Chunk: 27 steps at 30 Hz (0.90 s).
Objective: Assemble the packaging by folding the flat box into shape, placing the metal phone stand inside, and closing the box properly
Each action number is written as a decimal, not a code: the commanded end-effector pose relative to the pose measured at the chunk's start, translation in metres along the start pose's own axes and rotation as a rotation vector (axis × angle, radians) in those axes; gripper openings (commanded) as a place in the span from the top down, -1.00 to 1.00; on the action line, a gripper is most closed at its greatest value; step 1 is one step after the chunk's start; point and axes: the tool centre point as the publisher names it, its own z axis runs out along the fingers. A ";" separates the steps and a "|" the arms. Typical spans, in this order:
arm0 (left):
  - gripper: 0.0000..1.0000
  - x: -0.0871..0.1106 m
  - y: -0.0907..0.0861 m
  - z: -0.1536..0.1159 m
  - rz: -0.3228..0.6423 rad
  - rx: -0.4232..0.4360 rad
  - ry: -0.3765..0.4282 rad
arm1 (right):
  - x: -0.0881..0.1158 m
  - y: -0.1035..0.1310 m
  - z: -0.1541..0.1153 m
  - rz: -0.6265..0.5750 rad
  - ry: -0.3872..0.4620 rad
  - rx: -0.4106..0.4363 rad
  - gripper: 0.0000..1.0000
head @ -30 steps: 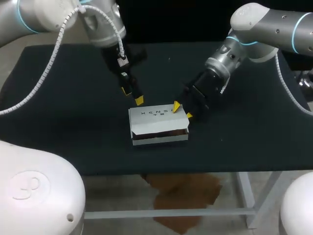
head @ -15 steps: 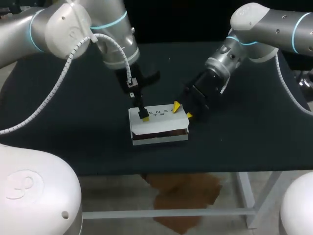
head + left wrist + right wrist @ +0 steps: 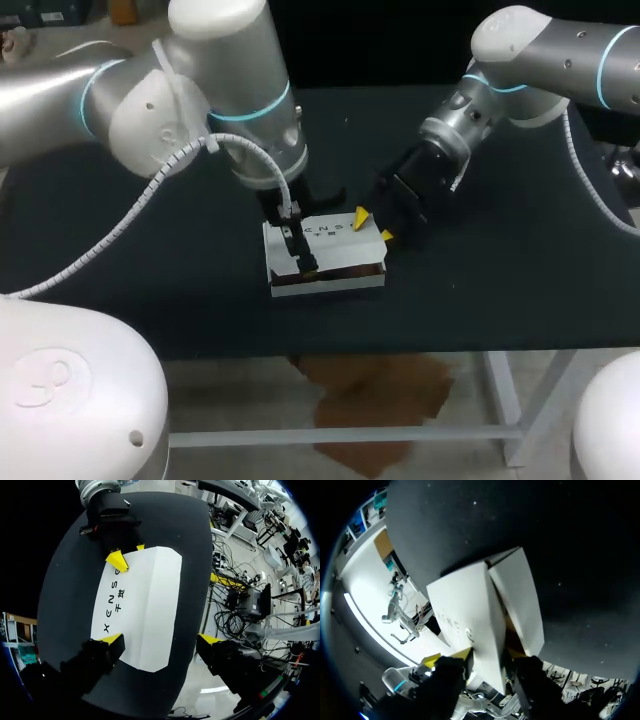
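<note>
Box point(image 3: 340, 250) — right end effector point(image 3: 373, 226) pinches its end; left end effector point(image 3: 161, 641) splayed wide overhead.

Head view looks down on the whole table point(image 3: 520, 290) from above and behind; left wrist view faces the white box point(image 3: 150, 605) from close above; right wrist view shares it, from its end.

White box point(image 3: 340, 250) (black lettering point(image 3: 326, 231) on top), black table point(image 3: 500, 300), yellow fingertips point(image 3: 360, 216)

One white box point(image 3: 340, 245); two tools, left tool point(image 3: 300, 252), right tool point(image 3: 373, 227); one table point(image 3: 150, 250).
</note>
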 end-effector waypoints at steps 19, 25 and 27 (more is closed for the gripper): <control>-0.87 -0.016 -0.005 0.017 -0.025 -0.036 -0.065 | 0.000 0.001 0.001 0.000 -0.002 0.000 0.12; -0.69 -0.024 -0.005 0.023 -0.036 -0.058 -0.064 | 0.000 0.001 0.001 0.000 -0.002 0.000 0.12; -0.67 -0.025 -0.005 0.025 -0.037 -0.064 -0.063 | 0.000 0.001 0.001 0.000 -0.002 0.000 0.12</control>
